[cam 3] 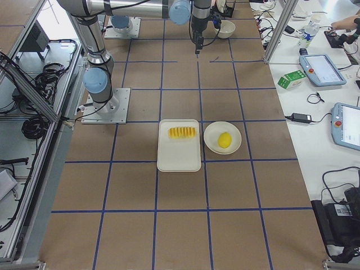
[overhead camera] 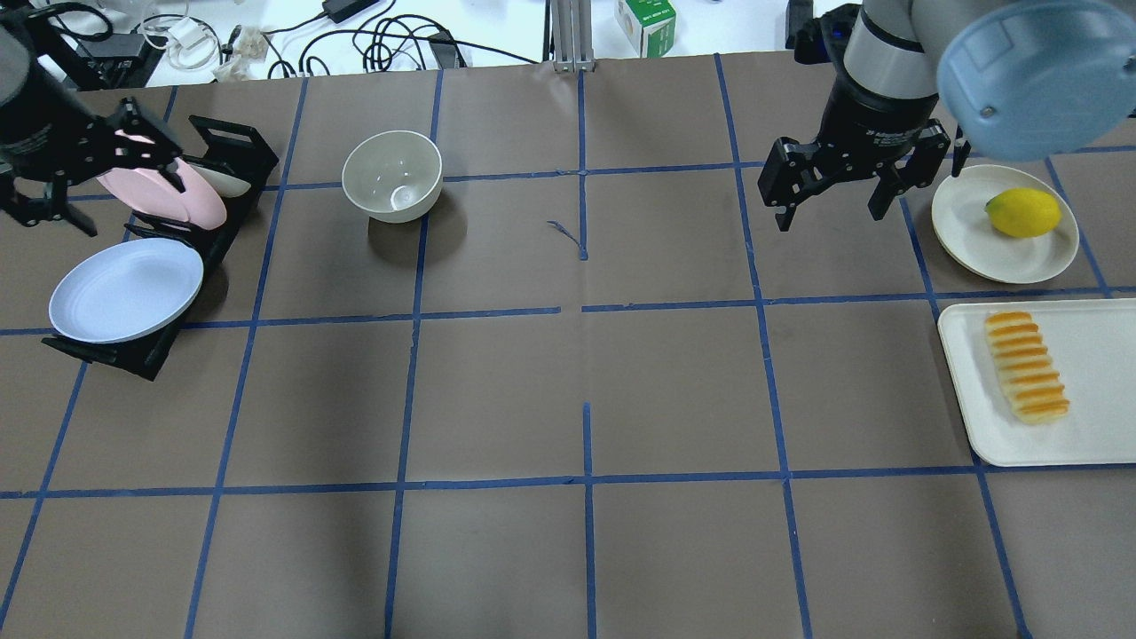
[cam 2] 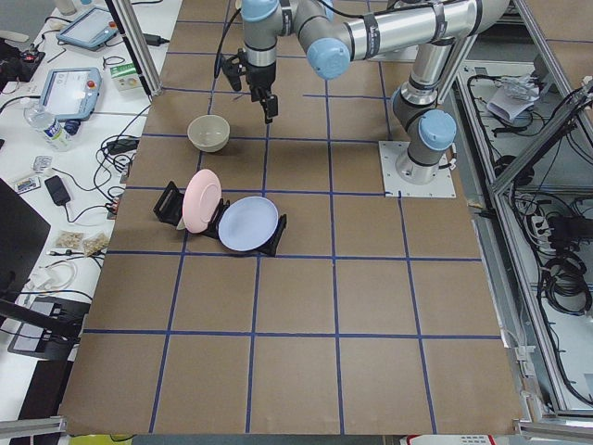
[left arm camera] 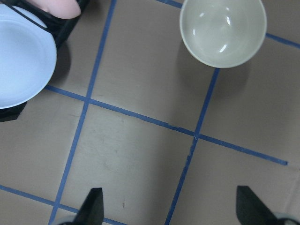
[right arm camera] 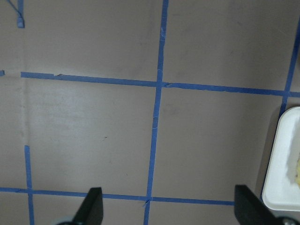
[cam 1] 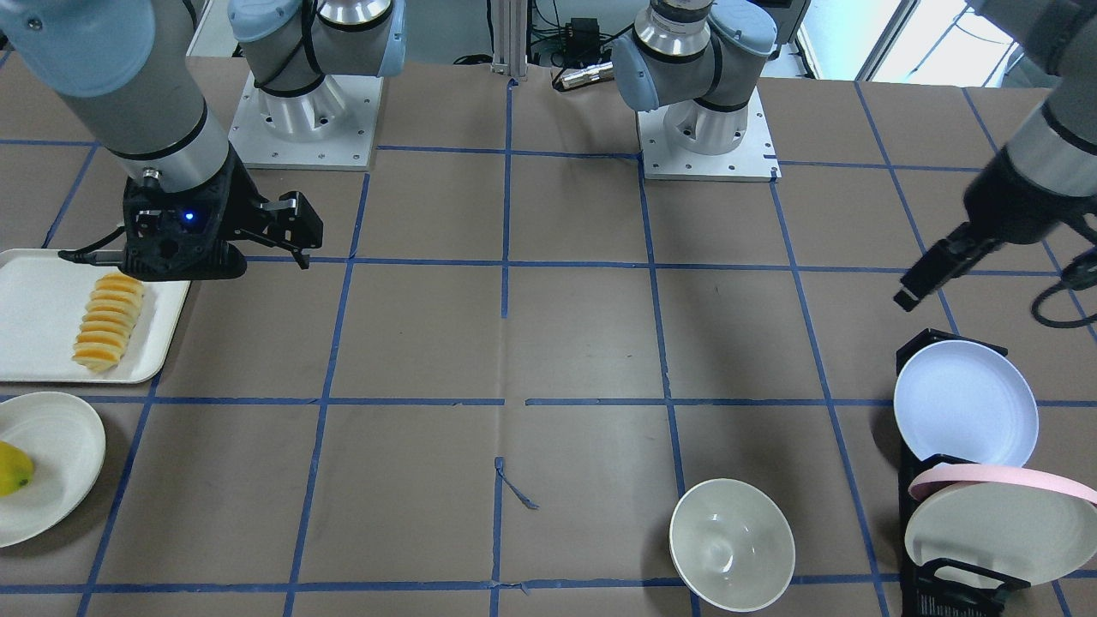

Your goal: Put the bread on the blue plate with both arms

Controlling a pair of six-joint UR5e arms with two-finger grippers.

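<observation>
the table (overhead camera: 586,399) shows a task barely begun, as i judge it: nothing is gripped and the two task things lie well apart, at opposite ends.

the right arm (overhead camera: 887,53) reaches in at the far right and the left arm (overhead camera: 27,124) at the far left of the overhead view.

the white tray (overhead camera: 1092,426) sits at the right edge. the blue plate (overhead camera: 124,291) is at the far left, leaning tilted in the near slot of a black rack (overhead camera: 232,142), with nothing on it. the bread (overhead camera: 1026,366) lies flat on the tray, its length running near to far, untouched.

the right tool (overhead camera: 828,213) hovers above bare table, just far and left of the tray and not over the loaf. its wrist view shows the fingers spread wide with nothing between them. the left tool (left arm camera: 171,213) hangs over bare table beside the rack, likewise spread wide and empty, with the plate at the edge of its wrist view.

what seems left is everything: grasp the loaf, probably free the plate from the rack, bring the two together and set the bread down on the plate.
</observation>
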